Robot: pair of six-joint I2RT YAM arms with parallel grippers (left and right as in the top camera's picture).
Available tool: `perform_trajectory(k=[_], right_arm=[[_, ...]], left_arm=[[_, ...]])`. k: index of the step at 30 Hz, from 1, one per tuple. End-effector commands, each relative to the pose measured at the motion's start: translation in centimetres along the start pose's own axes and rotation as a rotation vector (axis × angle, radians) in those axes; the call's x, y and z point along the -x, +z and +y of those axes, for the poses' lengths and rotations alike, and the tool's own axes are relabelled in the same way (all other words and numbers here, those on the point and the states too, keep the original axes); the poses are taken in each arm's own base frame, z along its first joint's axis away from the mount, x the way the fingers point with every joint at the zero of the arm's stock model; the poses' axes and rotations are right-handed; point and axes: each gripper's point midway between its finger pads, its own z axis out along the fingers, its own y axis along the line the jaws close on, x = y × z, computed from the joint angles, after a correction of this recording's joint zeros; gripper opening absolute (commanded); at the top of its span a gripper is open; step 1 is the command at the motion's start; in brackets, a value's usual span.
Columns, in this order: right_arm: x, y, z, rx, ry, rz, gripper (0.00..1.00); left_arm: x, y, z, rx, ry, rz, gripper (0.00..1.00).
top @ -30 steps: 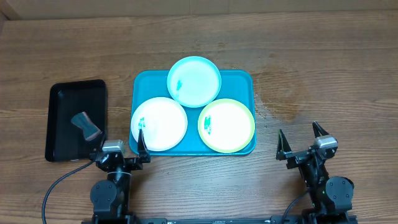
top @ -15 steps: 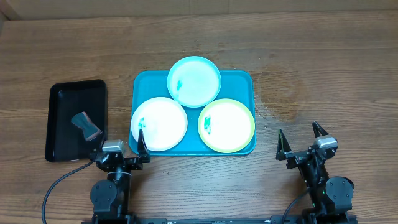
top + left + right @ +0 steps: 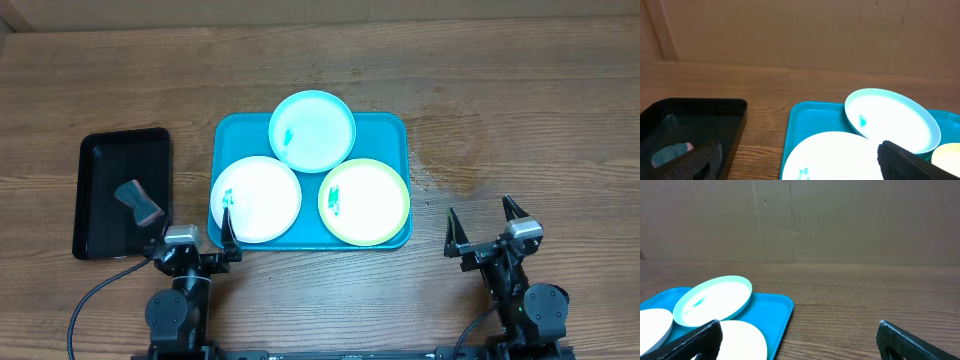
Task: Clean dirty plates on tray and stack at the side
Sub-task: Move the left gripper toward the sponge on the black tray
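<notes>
The turquoise tray (image 3: 385, 130) holds three plates. The light blue plate (image 3: 312, 130) leans at the back over the other two. The white plate (image 3: 256, 199) is front left, the yellow-green rimmed plate (image 3: 364, 201) front right. Each has small green smears. My left gripper (image 3: 192, 232) is open and empty at the tray's front-left corner. My right gripper (image 3: 486, 226) is open and empty, right of the tray. In the left wrist view the white plate (image 3: 835, 157) lies between my fingers (image 3: 800, 160). The right wrist view shows the tray (image 3: 775, 310) to the left of my open fingers (image 3: 800, 340).
A black rectangular tray (image 3: 100, 190) stands left of the turquoise tray and holds a small grey and pink object (image 3: 138, 200). A cardboard wall (image 3: 800, 35) rises behind the table. Bare wood table (image 3: 520, 120) lies right of the tray.
</notes>
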Motion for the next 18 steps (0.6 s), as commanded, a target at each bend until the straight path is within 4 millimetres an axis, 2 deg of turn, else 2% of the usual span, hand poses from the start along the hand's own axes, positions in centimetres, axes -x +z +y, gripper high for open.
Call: perform_trajectory(k=[1,6,7,9,11,13,15,18], right_arm=[[-0.1,0.0,-0.2,-0.011,0.0,-0.006,1.0],[-0.1,0.0,-0.2,-0.011,0.0,-0.006,1.0],[-0.1,0.0,-0.2,-0.011,0.0,-0.006,1.0],[-0.1,0.0,-0.2,-0.011,0.0,-0.006,1.0],[-0.1,0.0,-0.2,-0.011,0.0,-0.006,1.0],[-0.1,0.0,-0.2,-0.011,0.0,-0.006,1.0],[-0.1,0.0,-0.2,-0.011,0.0,-0.006,1.0],[-0.1,0.0,-0.2,-0.011,0.0,-0.006,1.0]], left_arm=[[0.1,0.0,-0.1,-0.006,0.024,-0.008,0.99],[0.1,0.0,0.0,-0.005,0.025,-0.009,1.0],[0.7,0.0,0.1,0.006,0.025,-0.031,1.0],[2.7,-0.2,-0.7,-0.043,-0.032,-0.113,1.0],[4.4,-0.8,-3.6,-0.224,-0.174,-0.164,1.0],[6.1,-1.7,-5.4,-0.347,-0.257,-0.207,0.99],[8.1,-2.4,-5.6,-0.375,-0.266,-0.288,1.0],[13.4,-5.2,-5.9,-0.416,-0.202,-0.539,1.0]])
